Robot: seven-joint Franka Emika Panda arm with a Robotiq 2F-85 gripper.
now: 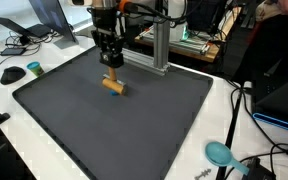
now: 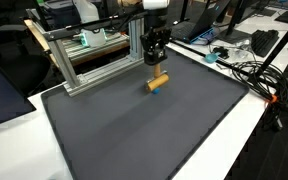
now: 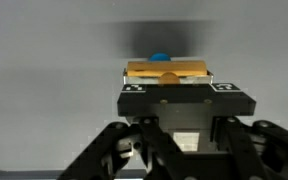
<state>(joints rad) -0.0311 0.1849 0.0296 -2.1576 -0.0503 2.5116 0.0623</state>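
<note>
The wooden roller point(image 1: 114, 85) was gripped by the closed tool point(image 1: 111, 72), right under it, its long side running from finger to finger.

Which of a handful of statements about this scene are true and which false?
1. The gripper is shut on a wooden roller. True.
2. The mat under it is white. False: it is dark grey.
3. In the wrist view, a blue spot shows at the roller's far edge. True.
4. A teal object lies on the mat beside the roller. False: it lies off the mat, on the white table near a corner of the mat.
</note>
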